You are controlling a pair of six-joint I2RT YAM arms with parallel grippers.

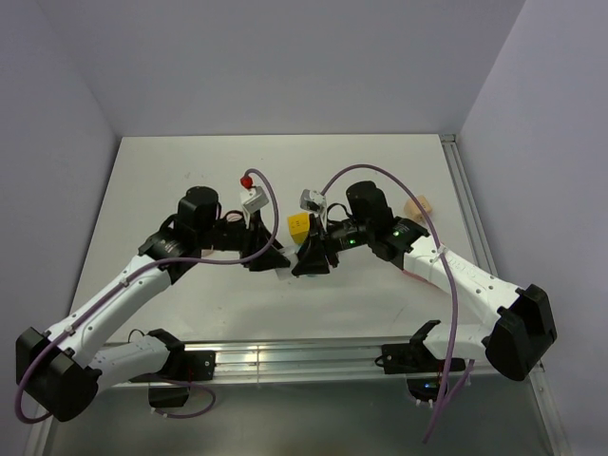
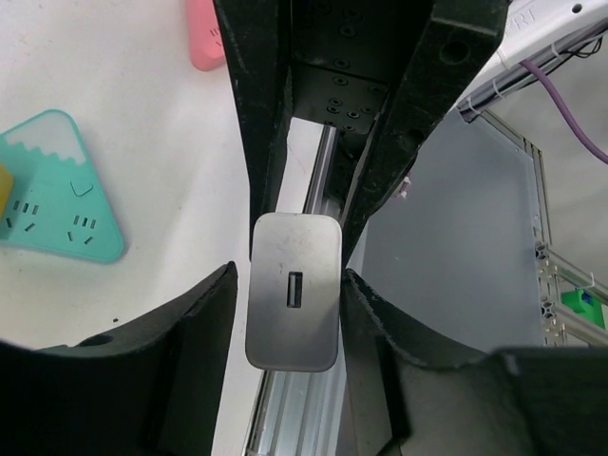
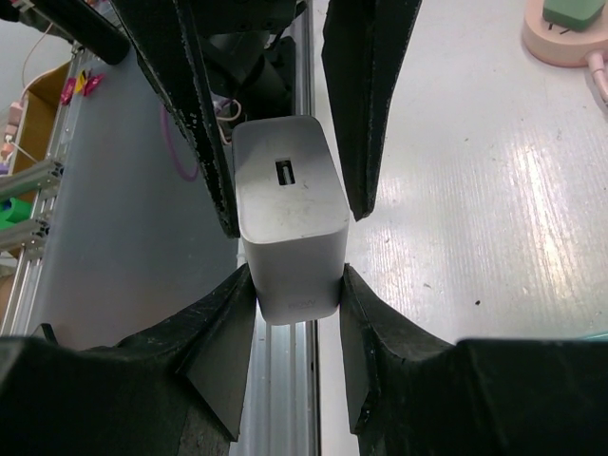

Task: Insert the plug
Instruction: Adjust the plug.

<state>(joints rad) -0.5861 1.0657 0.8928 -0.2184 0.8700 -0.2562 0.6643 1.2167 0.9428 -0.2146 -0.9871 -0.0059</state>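
Well, R hand (image 3: pixel 294 274) clamps white block (image 3: pixel 290 223) above open table (image 3: pixel 456 237); L hand (image 2: pixel 288 275) grip can't tell.

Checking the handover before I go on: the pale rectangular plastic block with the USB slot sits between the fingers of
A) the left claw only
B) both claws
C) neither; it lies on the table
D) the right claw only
B: the right wrist view shows the right claw pinching the pale rectangular plastic block with the USB slot, and the left wrist view shows the left claw flanking its sides too.
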